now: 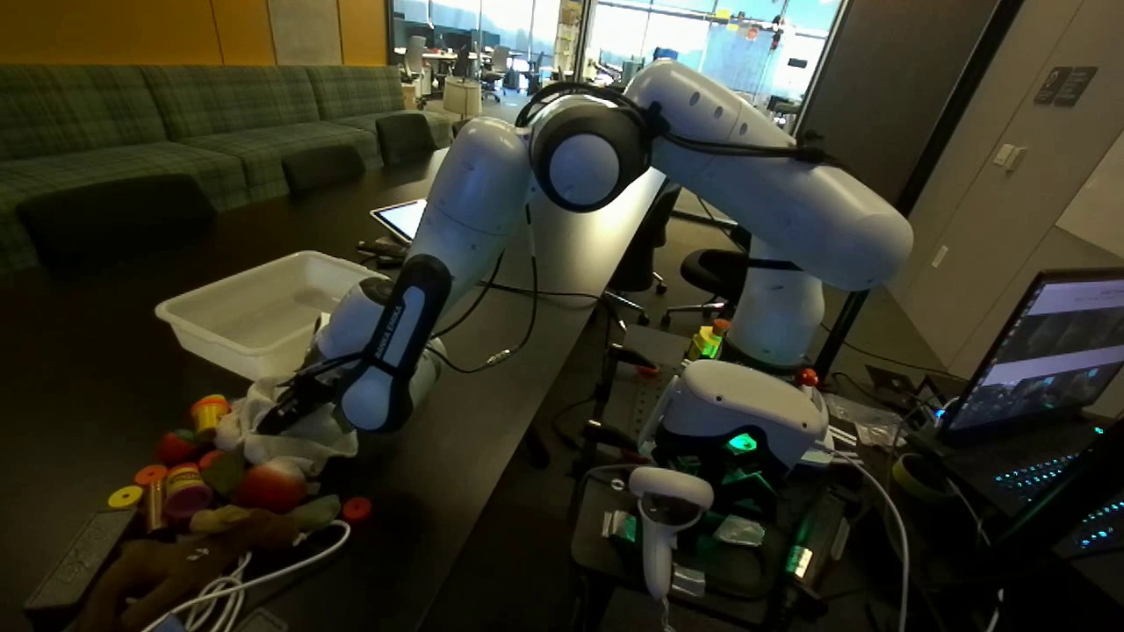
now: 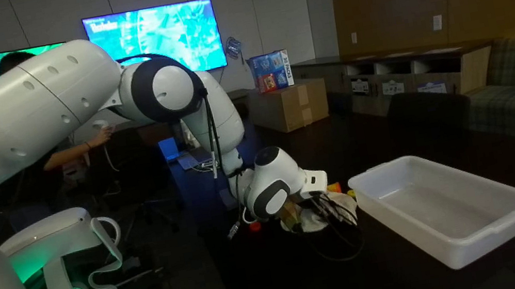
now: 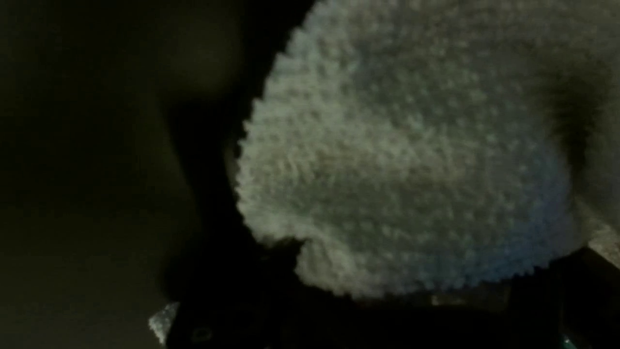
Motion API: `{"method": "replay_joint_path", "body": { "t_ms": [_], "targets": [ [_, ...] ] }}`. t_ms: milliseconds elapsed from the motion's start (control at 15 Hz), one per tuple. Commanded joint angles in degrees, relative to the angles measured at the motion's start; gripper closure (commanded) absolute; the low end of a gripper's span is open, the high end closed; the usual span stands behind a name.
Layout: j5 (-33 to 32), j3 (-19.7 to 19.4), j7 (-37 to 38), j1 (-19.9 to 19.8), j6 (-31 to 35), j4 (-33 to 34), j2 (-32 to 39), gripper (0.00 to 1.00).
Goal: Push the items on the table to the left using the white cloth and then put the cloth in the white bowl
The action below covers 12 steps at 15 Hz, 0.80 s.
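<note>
The white cloth [image 1: 325, 446] is bunched on the dark table against the items. My gripper [image 1: 279, 420] is tilted low at the cloth and appears shut on it; the fingertips are buried in the folds. In the wrist view the cloth [image 3: 397, 169] covers most of the picture and hides the fingertips. It also shows under the gripper [image 2: 328, 208] in an exterior view [image 2: 313, 221]. The items include a red-orange toy fruit [image 1: 272, 487], a purple-lidded tub [image 1: 187, 496], a yellow tub [image 1: 211, 411] and a brown plush [image 1: 162, 575]. The white bowl is a rectangular tub [image 1: 206, 347].
The white tub also shows in an exterior view [image 2: 397, 228], close beside the cloth. A black box [image 1: 79, 557] and a white cable [image 1: 290, 566] lie by the items. A laptop [image 1: 399, 219] is farther along the table. A cardboard box [image 2: 289, 108] stands at the back.
</note>
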Motion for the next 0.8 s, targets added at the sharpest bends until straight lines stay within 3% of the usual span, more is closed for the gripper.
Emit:
{"method": "replay_joint_path", "body": {
  "t_ms": [0, 333, 733],
  "targets": [
    [-2.30, -0.05, -2.31, -3.64, 2.79, -8.00, -1.87, 0.95],
    [-0.27, -7.05, -3.94, -6.19, 8.99, -17.96, -4.95, 0.95],
    [-2.87, -10.19, -6.92, -14.04, 12.40, -30.79, -12.04, 0.95]
  ]
}}
